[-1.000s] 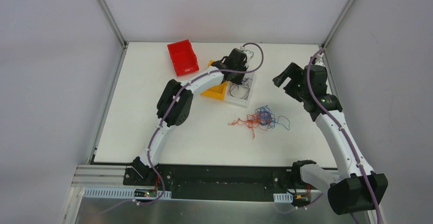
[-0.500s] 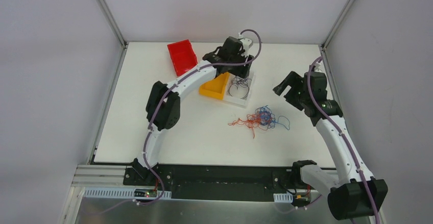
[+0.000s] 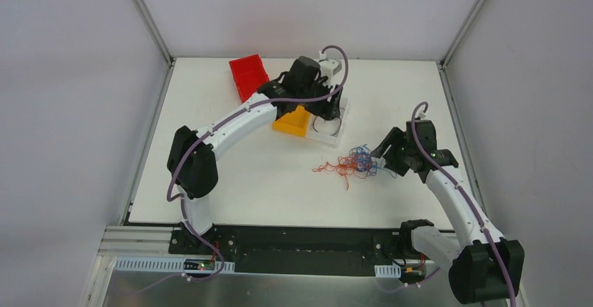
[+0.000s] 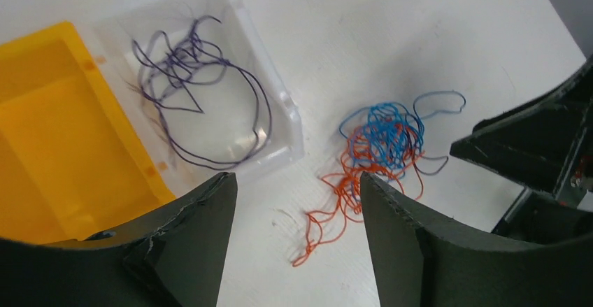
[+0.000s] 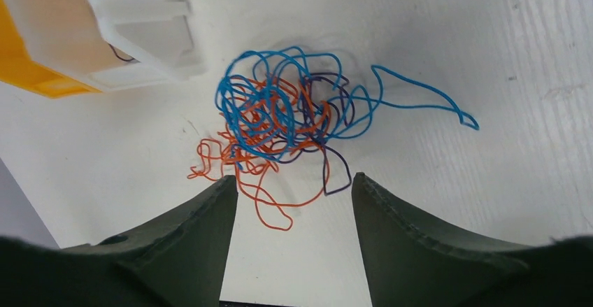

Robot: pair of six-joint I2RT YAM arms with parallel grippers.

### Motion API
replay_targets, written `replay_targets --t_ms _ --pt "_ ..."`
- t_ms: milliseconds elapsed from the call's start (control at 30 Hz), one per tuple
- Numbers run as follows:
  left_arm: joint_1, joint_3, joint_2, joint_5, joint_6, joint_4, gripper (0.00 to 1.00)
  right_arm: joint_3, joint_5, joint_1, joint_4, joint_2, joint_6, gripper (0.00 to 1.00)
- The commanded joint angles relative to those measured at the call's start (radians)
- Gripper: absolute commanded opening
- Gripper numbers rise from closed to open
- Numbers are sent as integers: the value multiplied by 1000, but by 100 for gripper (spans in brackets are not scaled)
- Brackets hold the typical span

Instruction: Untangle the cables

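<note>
Top external view: the cables (image 3: pixel 356 161) lie as a small blue-and-orange knot near the middle of the white table (image 3: pixel 210 181), just beside a clear bin (image 3: pixel 339 136). A dark purple strand (image 3: pixel 327 119) lies inside that bin, apart from the knot. A yellow bin (image 3: pixel 294 122) touches the clear one, and a red bin (image 3: pixel 248 76) stands further back. The left gripper (image 3: pixel 333 104) hangs over the clear bin. The right gripper (image 3: pixel 383 154) sits low at the knot's right edge.

Left wrist view: the left fingers stand parted with nothing between them. The purple strand is coiled loosely on the clear bin's floor, and no wire shows in the visible part of the yellow bin.

Right wrist view: the right fingers are also spread and empty, with the knot just ahead of their tips. Blue loops are wound through orange ones, with a dark purple strand threaded in. A blue tail and some orange loops trail outward.

By this layout, one strand looks sorted. The blue, orange and remaining dark wires are yet to be pulled apart, so most of the task is left.
</note>
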Motion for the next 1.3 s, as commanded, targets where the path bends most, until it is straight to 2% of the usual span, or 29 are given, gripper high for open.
replay_targets --t_ms 0,167,300,400,600,800,967,1033,1100,1200,1267 --pt "-89 -127 -76 51 -4 4 65 -64 -15 -9 -38 -60 87 62" --pt "-155 -290 -109 31 -37 115 63 -129 36 -35 -23 -115 118 55" --pt "-168 -451 -144 60 -133 296 63 -147 18 -85 -22 -115 148 54" --pt "-181 -544 -142 52 -149 423 63 -163 -12 -107 7 -134 160 54" --pt "-192 -530 -67 -35 -81 407 63 -164 -48 -111 39 -152 142 53" --pt "-237 -505 -10 -138 73 339 62 -157 -74 -112 45 -151 133 54" --pt "-253 -531 -10 -117 131 328 61 -151 -79 -112 56 -160 122 55" --pt "-254 -529 -1 -109 137 327 58 -149 -84 -112 65 -157 111 56" --pt "-254 -522 12 -113 138 327 51 -140 -95 -110 74 -152 98 56" --pt "-254 -496 39 -98 137 276 30 -129 -123 -108 97 -136 81 59" --pt "-256 -488 52 -62 139 263 31 -122 -132 -101 111 -111 81 62"
